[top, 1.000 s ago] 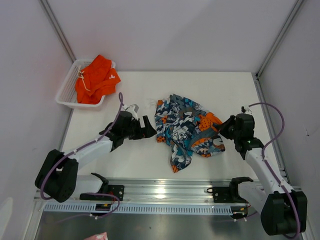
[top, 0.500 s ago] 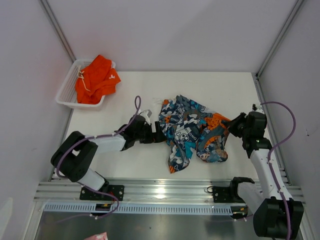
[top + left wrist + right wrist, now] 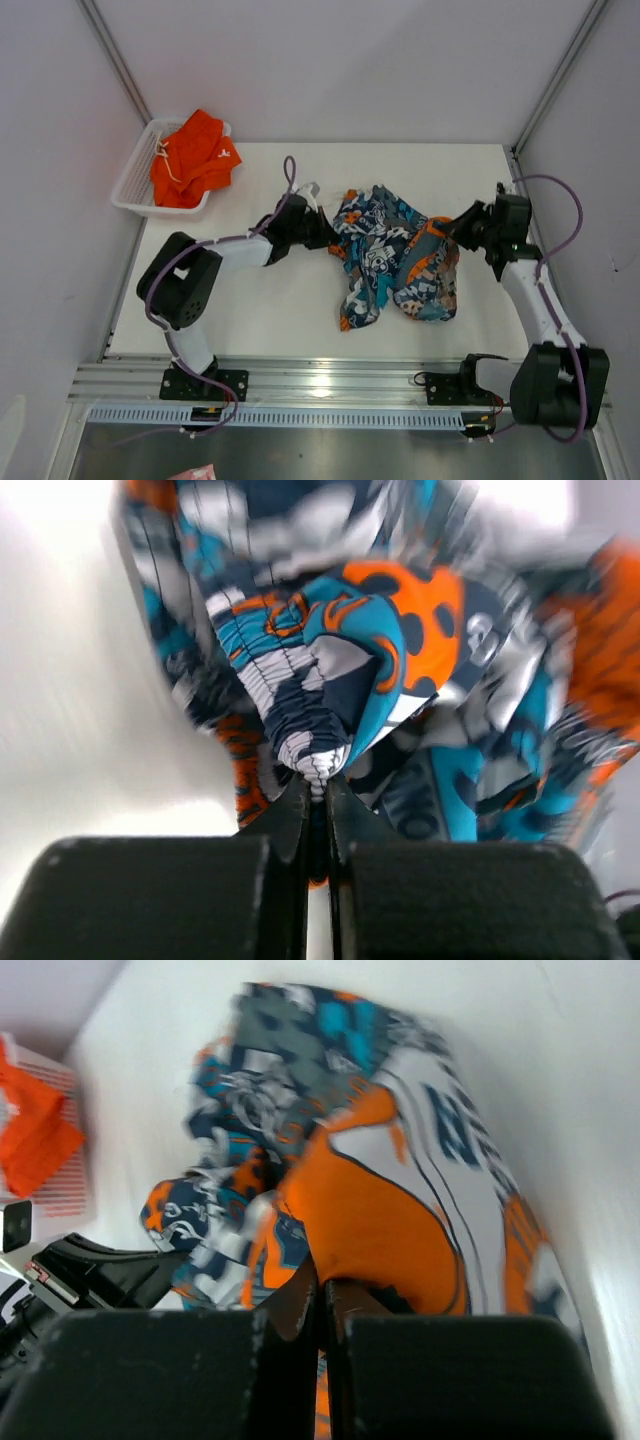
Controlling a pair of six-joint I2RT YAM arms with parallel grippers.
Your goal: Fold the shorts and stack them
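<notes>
Far left, the orange shorts [image 3: 192,158] sit heaped in the white basket [image 3: 128,192]. The left gripper [image 3: 318,785] is pinched tight on a bunched edge of the printed shorts [image 3: 395,265], crumpled mid-table [image 3: 270,320]. On the right, the right gripper [image 3: 320,1285] is clamped on their orange edge.

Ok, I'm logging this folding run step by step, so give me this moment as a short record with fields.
printed shorts: crumpled, unfolded, on the middle of the table
orange shorts: lying in the white mesh basket, far left corner, no gripper near
left gripper: shut on the printed shorts' gathered waistband
right gripper: shut on the printed shorts' opposite edge
stack: not started
</notes>
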